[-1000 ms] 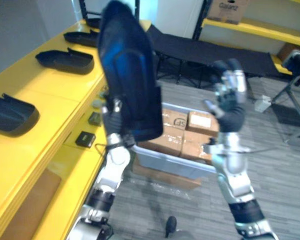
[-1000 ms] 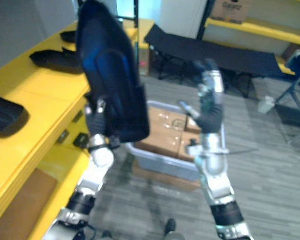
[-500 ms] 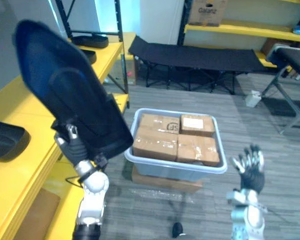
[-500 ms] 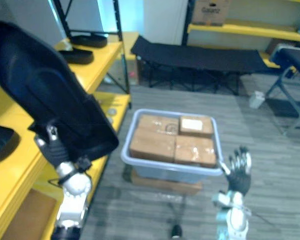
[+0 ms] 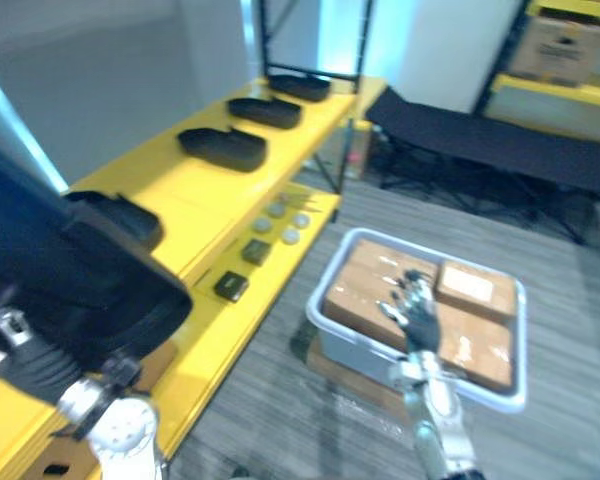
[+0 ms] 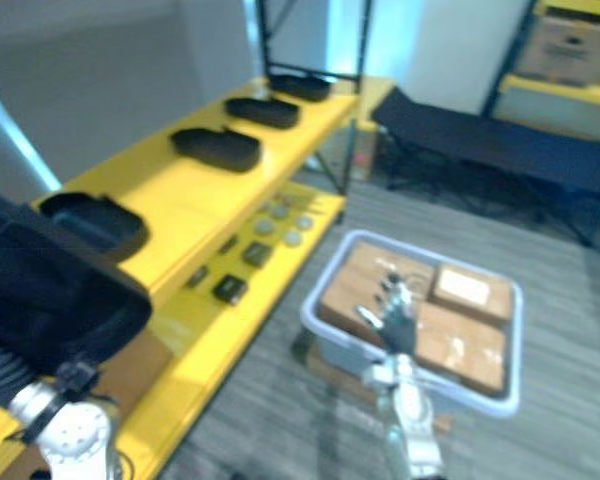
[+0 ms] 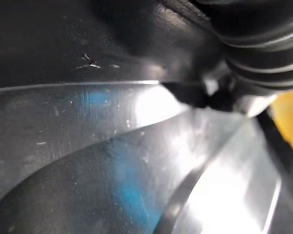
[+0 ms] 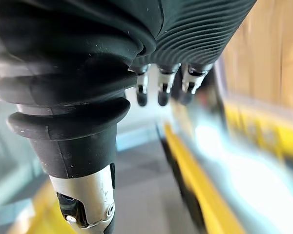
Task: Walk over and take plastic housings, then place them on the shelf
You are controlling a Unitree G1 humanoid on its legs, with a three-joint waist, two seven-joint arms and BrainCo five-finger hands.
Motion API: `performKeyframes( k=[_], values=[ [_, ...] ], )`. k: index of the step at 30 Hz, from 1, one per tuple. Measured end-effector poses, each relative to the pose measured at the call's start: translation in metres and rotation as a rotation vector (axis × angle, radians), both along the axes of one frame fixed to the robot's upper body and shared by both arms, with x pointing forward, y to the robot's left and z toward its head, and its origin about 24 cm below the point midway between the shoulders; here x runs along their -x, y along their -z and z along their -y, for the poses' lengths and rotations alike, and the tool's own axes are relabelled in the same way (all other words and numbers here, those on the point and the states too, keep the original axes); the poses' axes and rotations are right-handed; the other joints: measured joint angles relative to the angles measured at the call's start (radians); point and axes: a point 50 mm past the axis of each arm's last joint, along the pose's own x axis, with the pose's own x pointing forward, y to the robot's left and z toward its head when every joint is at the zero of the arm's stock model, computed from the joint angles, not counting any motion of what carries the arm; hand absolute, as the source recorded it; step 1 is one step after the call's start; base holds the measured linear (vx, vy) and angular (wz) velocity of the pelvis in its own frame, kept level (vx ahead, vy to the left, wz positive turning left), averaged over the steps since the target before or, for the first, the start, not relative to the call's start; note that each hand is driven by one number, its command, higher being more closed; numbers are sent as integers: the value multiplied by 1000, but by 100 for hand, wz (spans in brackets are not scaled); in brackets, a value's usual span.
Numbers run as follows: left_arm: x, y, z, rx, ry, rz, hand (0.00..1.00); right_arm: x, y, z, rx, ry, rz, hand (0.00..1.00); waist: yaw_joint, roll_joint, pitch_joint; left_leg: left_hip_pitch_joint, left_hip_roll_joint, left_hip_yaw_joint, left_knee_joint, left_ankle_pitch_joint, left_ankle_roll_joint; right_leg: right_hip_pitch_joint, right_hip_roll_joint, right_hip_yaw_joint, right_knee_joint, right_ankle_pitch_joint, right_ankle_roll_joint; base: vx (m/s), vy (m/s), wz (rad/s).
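My left hand (image 5: 25, 360) is at the lower left, shut on the bottom edge of a large black plastic housing (image 5: 70, 290), which it holds up in front of the yellow shelf (image 5: 205, 205). The housing's glossy inside fills the left wrist view (image 7: 112, 161). Several more black housings (image 5: 223, 147) lie in a row along the shelf top, the nearest (image 5: 115, 215) just beyond the held one. My right hand (image 5: 418, 318) is held in front of the bin, open with fingers (image 8: 161, 90) straight and holding nothing.
A grey bin (image 5: 355, 345) of cardboard boxes (image 5: 365, 285) stands on the floor at centre right. The lower yellow shelf carries small black blocks (image 5: 232, 287) and round discs (image 5: 285, 215). A black cot (image 5: 490, 150) stands at the back.
The view has swung left toward the shelf. The held housing now sits lower at the left edge. My right hand has come down in front of the bin.
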Motion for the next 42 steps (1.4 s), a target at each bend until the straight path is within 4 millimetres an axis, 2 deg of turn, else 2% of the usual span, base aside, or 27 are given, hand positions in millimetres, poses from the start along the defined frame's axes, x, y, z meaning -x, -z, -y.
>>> performKeyframes(
  k=[1, 4, 5, 7, 8, 9, 11, 13, 14, 16, 18, 19, 20, 22, 24, 27, 31, 32, 33, 35, 38, 39, 40, 41, 42],
  values=[
    [10, 5, -5, 36, -41, -8, 100, -4, -3, -12, 10, -56, 13, 0, 27, 0, 5, -12, -8, -41, 14, -4, 1, 25, 0, -45, 0, -11, 4, 40, -18, 99],
    [20, 11, -10, 101, -75, -3, 100, -3, -4, -27, 15, -121, 20, 0, 64, 1, 16, -29, -26, -94, 27, -5, 4, 76, -8, -131, 0, -28, 16, 17, -10, 89],
    [21, 11, -10, 117, -60, 3, 100, -2, -4, -30, 28, -132, 17, 0, 66, -2, 22, -58, -37, -87, 43, -7, 27, 106, -15, -197, 1, -41, 23, -8, 13, 136],
    [19, 9, -9, 112, -9, 5, 100, 0, -1, -28, 44, -119, -9, 0, 61, -7, 28, -86, -19, 5, 72, 3, 49, 139, -24, -280, 6, -54, 30, 7, 40, 143],
    [19, 8, -8, 105, 23, 4, 100, 2, 3, -26, 53, -105, -41, 0, 62, -8, 29, -94, -15, 53, 68, 32, 36, 153, -37, -324, 26, -61, 40, 53, 110, 119],
    [19, 7, -7, 92, 45, 10, 100, 2, 6, -26, 67, -101, -63, 0, 78, -11, 32, -99, -33, 39, 59, 43, 30, 154, -53, -341, 43, -61, 40, 66, 138, 90],
    [21, -1, -6, 57, 66, 40, 100, 2, 4, -29, 100, -104, -54, 0, 87, -25, 43, -103, -55, 34, 52, 46, 36, 152, -77, -341, 57, -63, 36, 52, 192, 29],
    [19, -11, -2, 4, 122, 70, 100, 1, 2, -32, 101, -106, -43, 0, 84, -30, 50, -109, -65, 36, 53, 41, 45, 138, -99, -338, 91, -73, 18, 24, 175, 7],
    [16, -19, 2, -38, 172, 103, 100, 0, -2, -32, 98, -105, -25, 0, 73, -38, 59, -111, -69, 34, 55, 39, 50, 124, -114, -319, 127, -79, 9, 3, 120, 8],
    [7, -29, 8, -102, 263, 139, 100, -1, -10, -27, 94, -101, 12, 0, 56, -30, 74, -114, -71, 21, 52, 37, 63, 100, -132, -235, 188, -79, 8, -3, 114, 21],
    [-9, -41, 14, -187, 384, 156, 100, 2, -14, -17, 95, -81, 34, 0, 33, -28, 79, -115, -80, -10, 32, 47, 72, 81, -143, -139, 244, -87, -9, 14, 66, 52],
    [-25, -50, 21, -276, 512, 166, 100, 5, -15, -4, 104, -55, 56, 0, 9, -21, 83, -115, -88, -46, -1, 73, 79, 60, -147, -64, 294, -91, -17, 35, 27, 56],
    [-28, -51, 23, -288, 531, 169, 100, 6, -15, -2, 105, -52, 60, 0, 8, -20, 83, -115, -88, -51, -8, 79, 79, 54, -146, -54, 300, -91, -17, 60, 5, 61],
    [-42, -56, 33, -356, 650, 162, 100, 6, -17, 9, 135, -69, 97, 0, 2, -22, 84, -132, -94, -73, -30, 116, 74, 31, -145, -30, 317, -113, -47, 59, -37, 29],
    [-50, -51, 35, -361, 697, 129, 100, 4, -22, 13, 164, -100, 141, 0, 1, -7, 97, -139, -95, -73, -20, 120, 74, 36, -138, -24, 294, -123, -55, 41, -58, 4],
    [-54, -44, 38, -358, 745, 89, 100, 0, -31, 15, 205, -166, 205, 0, -2, 14, 121, -152, -85, -61, 8, 120, 74, 55, -115, 17, 243, -141, -32, -18, -87, -10],
    [-56, -37, 48, -329, 819, 74, 100, 2, -30, 16, 231, -228, 214, 0, -8, 15, 142, -150, -70, -52, 36, 120, 71, 71, -105, 32, 247, -222, -6, -95, -120, -12],
    [-54, -34, 49, -321, 825, 59, 100, 3, -30, 16, 228, -236, 217, 0, -8, 13, 150, -148, -64, -36, 44, 120, 70, 71, -104, 50, 249, -258, 3, -135, -113, -21],
    [-53, -32, 49, -312, 822, 50, 100, 4, -31, 15, 216, -237, 228, 0, -13, 19, 165, -149, -55, -35, 51, 122, 65, 72, -101, 51, 253, -280, 40, -149, -110, -16],
    [-50, -27, 50, -295, 815, 36, 100, 8, -29, 16, 195, -237, 227, 0, -16, 32, 177, -147, -41, -38, 52, 125, 60, 70, -94, 45, 269, -301, 46, -168, -64, 5],
    [-45, -29, 48, -333, 792, 24, 100, 11, -32, 12, 143, -220, 244, 0, -8, 21, 180, -157, -48, -37, 57, 124, 61, 74, -108, 28, 279, -313, 42, -69, 2, 19],
    [-43, -33, 47, -348, 781, 39, 100, 11, -35, 8, 121, -213, 263, 0, -9, 10, 179, -173, -61, -37, 69, 122, 63, 74, -118, 16, 280, -318, 35, 10, 45, 35],
    [-41, -38, 45, -371, 767, 58, 100, 11, -40, 5, 99, -203, 284, 0, -10, -1, 178, -188, -77, -35, 86, 110, 74, 72, -127, 13, 285, -329, 14, 61, 74, 39],
    [-37, -44, 43, -403, 748, 80, 100, 11, -42, 2, 71, -184, 295, 0, -5, -37, 179, -196, -108, -11, 120, 77, 99, 82, -159, 7, 289, -340, -15, 142, 99, 33],
    [-36, -47, 42, -415, 738, 89, 100, 11, -43, 1, 64, -177, 299, 0, -6, -46, 179, -195, -120, -6, 135, 58, 110, 90, -165, 4, 317, -321, -38, 209, 151, 50]
  ],
)
